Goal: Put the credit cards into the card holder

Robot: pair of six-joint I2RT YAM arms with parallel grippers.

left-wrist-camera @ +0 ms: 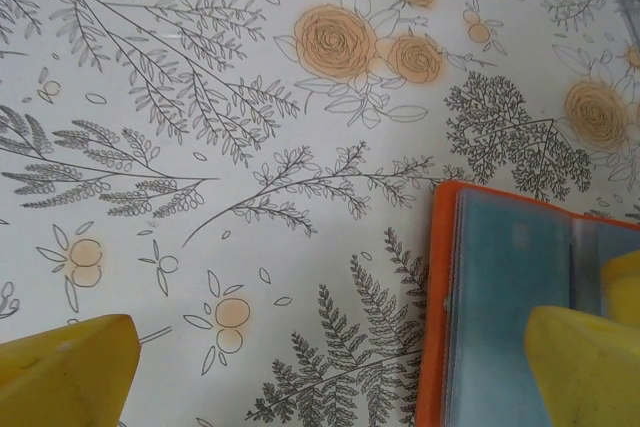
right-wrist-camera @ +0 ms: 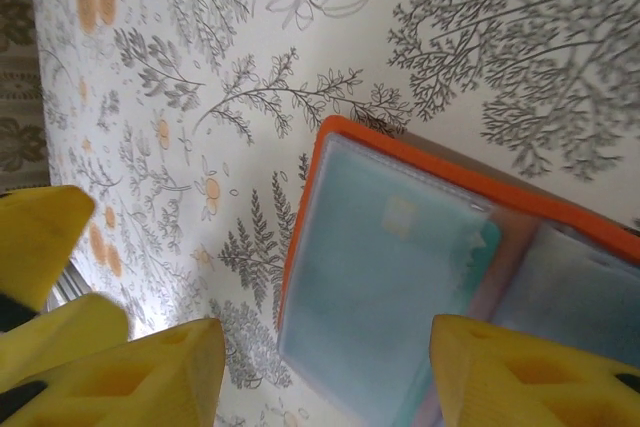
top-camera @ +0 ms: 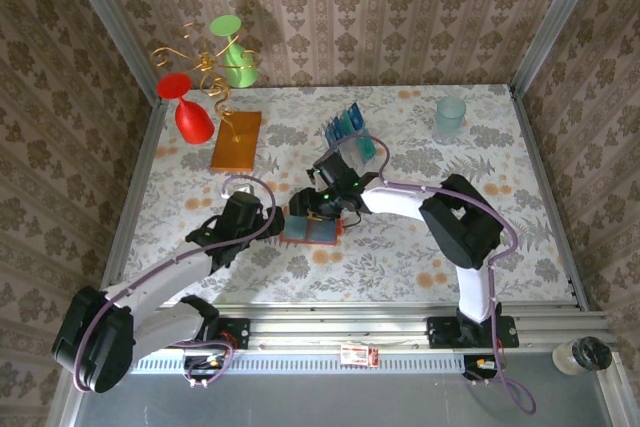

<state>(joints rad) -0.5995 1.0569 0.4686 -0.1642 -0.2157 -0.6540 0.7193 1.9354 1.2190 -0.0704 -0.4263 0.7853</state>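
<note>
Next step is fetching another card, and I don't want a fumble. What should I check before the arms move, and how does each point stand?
1. Orange-red folding wallet lies open on the floral tablecloth: ok.
2. Right gripper above the wallet, jaws apart, nothing held: ok.
3. Left gripper wide open, one yellow finger over the wallet; whether it presses it down: cannot tell.
4. Teal card fully seated in a wallet pocket: cannot tell.
5. Blue and teal plastic cards stand in the clear slotted rack, ready to pick: ok.
</note>
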